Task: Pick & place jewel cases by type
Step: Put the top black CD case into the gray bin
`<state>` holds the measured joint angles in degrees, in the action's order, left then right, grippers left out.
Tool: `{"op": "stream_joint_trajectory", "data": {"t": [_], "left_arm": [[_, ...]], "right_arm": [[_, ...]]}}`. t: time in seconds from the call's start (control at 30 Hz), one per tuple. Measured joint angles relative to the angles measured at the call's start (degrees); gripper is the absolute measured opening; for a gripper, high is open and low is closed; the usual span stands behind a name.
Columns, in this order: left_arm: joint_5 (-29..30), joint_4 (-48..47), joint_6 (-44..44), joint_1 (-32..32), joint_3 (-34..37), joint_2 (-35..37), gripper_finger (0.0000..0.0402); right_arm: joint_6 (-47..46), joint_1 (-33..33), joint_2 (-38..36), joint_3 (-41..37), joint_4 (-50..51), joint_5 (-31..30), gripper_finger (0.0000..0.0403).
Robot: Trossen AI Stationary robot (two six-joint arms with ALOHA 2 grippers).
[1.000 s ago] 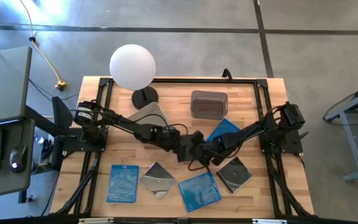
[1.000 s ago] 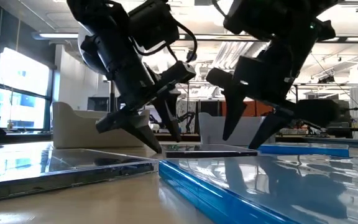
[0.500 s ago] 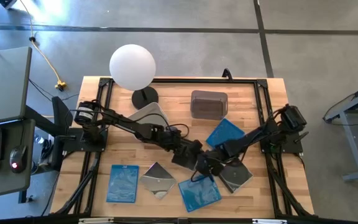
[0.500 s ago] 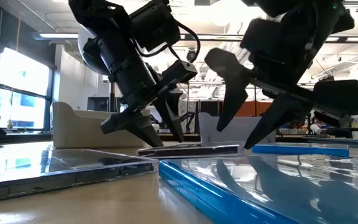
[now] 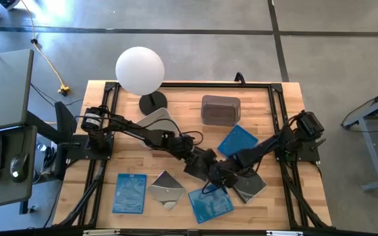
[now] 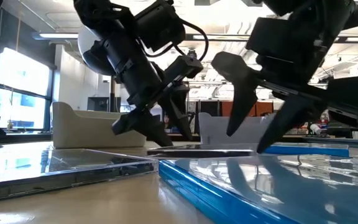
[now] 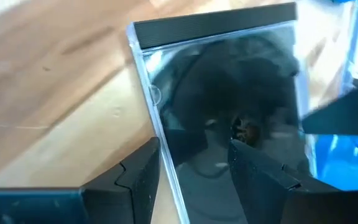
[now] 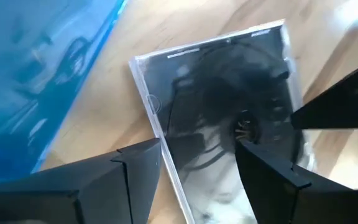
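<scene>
A dark jewel case (image 7: 229,93) (image 8: 216,93) lies flat on the wood mid-table, a thin dark slab in the low view (image 6: 201,150). My left gripper (image 5: 189,159) (image 6: 174,140) (image 7: 194,168) is open above one end of it, slanting down from the left. My right gripper (image 5: 223,176) (image 6: 247,142) (image 8: 197,168) is open above the other end. In each wrist view one finger hangs over the case's face and the other over the bare wood beside its edge. From above, both grippers partly hide the case. My left gripper's fingertips (image 6: 163,142) end right at the dark case's left end (image 6: 151,150); I cannot tell whether they touch it. My right gripper's lower fingertip (image 6: 261,148) ends at the case's right end (image 6: 248,151); whether it touches cannot be told.
Along the near edge lie a blue case (image 5: 128,193), a shiny case (image 5: 166,190), a blue case (image 5: 210,202) and a dark case (image 5: 249,185). Another blue case (image 5: 237,139) lies mid-right. A grey tub (image 5: 220,109), a pale tub (image 5: 156,120) and a globe lamp (image 5: 140,70) stand farther back.
Both grippers have moved together toward the table's near edge and slightly right, staying open. The right gripper has come closer to the low camera. The dark case between them has shifted a little along the table.
</scene>
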<state>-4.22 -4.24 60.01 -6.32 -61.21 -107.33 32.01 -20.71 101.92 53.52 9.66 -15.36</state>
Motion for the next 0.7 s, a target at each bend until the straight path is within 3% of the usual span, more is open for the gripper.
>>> {"op": "stream_joint_trajectory", "data": {"t": [0.13, 0.37, 0.53, 0.7], "left_arm": [[-2.6, 0.1, -1.0, -0.1, -0.1, 0.0, 0.0182], [-4.6, 1.3, -3.2, -0.1, -0.1, 0.1, 0.0182], [-6.0, 1.4, -3.2, -1.0, -0.2, 0.2, 0.0182], [-6.9, 1.5, -3.2, -2.7, -0.3, 0.2, 0.0182]], "right_arm": [[-0.1, -2.0, 0.1, 0.0, -0.7, 0.2, 0.0200], [-3.6, -5.3, 0.0, 1.9, -3.4, -5.8, 0.0200], [-10.7, -5.5, 0.0, 4.4, -3.0, -0.7, 0.0200], [-13.7, -7.2, 0.0, 4.6, -1.5, -0.7, 0.0200]]}}
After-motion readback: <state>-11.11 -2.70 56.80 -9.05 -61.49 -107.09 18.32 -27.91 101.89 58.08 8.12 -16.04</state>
